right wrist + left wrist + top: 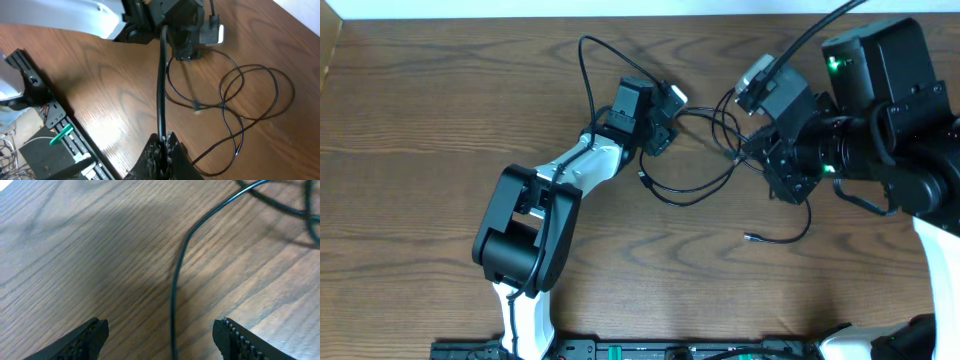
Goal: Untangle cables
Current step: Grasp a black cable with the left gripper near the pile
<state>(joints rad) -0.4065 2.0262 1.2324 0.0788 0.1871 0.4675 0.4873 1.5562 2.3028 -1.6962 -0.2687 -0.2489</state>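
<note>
Several thin black cables [695,199] lie in overlapping loops on the wooden table between my two grippers, with a loose plug end [750,237] to the front. My left gripper [658,122] is open and low over the table. In the left wrist view one thin cable [173,295] runs on the wood between its spread fingers [160,335], untouched. My right gripper [748,152] is shut on a black cable [161,75] that curves slack from its jaws [162,145] toward the left gripper. The loops [291,95] and a small plug [196,105] lie beyond it.
A black equipment rail [620,350] runs along the table's front edge; it also shows in the right wrist view [35,85] with a green clip [60,134]. A thin black wire [583,60] arcs behind the left arm. The two wrists are close together.
</note>
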